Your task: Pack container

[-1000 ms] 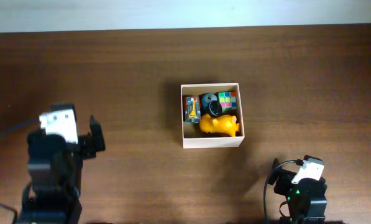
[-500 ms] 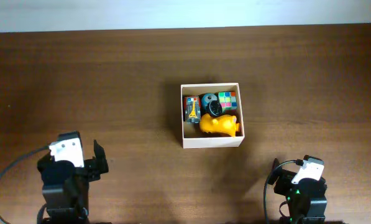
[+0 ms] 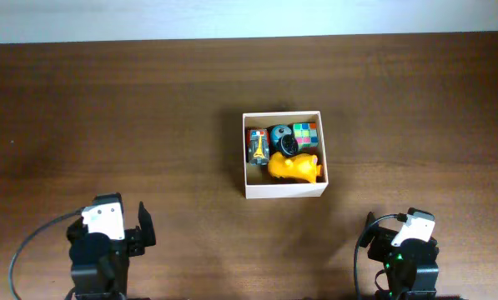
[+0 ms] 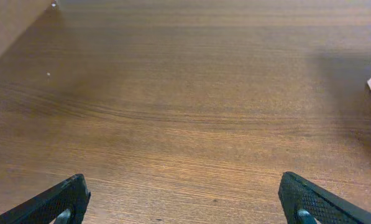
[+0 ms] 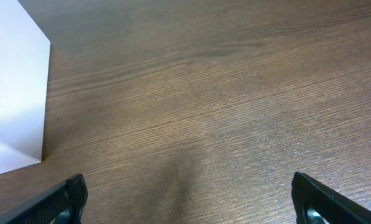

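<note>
**Box loaded, both arms low at the near edge**

Box point(image 3: 284, 190) sits a little right of centre on the table point(image 3: 132, 108), well apart from either arm. Inside are a yellow toy point(image 3: 294, 167), a colour cube point(image 3: 305, 133), a dark round piece point(image 3: 282, 138) and a small block point(image 3: 257, 146). The yellow toy lies against the near wall, and the near-left corner of tan floor is bare.

Left gripper point(image 4: 185, 202): fingers spread wide, nothing between them but wood grain. Right gripper point(image 5: 188, 202): the same, wide apart and empty, with the box's white wall up on its left.

No loose toys show on the table, so this reads as the park-up with the packing done. To do it well, tuck both arms at the near edge and make no swing toward that wall, since light cardboard would likely slide at a nudge. Should another piece turn up, a straight drop into the bare corner looks safest.

The box's mouth points straight up. It is square, so it has no long axis to speak of, and its walls run close to parallel with the table edges.
</note>
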`<control>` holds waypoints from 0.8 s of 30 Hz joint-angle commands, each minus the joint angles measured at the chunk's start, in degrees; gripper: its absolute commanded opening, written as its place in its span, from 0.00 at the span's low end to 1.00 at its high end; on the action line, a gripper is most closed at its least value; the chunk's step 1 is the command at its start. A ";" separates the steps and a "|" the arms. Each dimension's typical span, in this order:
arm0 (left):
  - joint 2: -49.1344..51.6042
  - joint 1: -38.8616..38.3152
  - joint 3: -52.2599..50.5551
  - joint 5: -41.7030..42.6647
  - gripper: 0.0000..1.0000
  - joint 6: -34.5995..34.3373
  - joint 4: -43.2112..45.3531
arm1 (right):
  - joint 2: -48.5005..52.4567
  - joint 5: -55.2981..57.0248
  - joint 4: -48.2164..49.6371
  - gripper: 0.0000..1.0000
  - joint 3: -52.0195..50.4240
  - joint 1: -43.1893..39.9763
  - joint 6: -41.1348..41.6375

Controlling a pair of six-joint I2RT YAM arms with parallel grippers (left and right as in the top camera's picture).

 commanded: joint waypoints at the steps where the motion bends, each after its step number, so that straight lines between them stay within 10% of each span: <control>1: -1.11 0.31 -2.64 1.70 0.99 1.05 2.29 | -0.63 -0.09 0.02 0.99 -0.50 -0.52 -0.39; 24: -1.20 -0.11 -8.48 3.54 0.99 1.05 5.70 | -0.63 -0.09 0.02 0.99 -0.50 -0.52 -0.39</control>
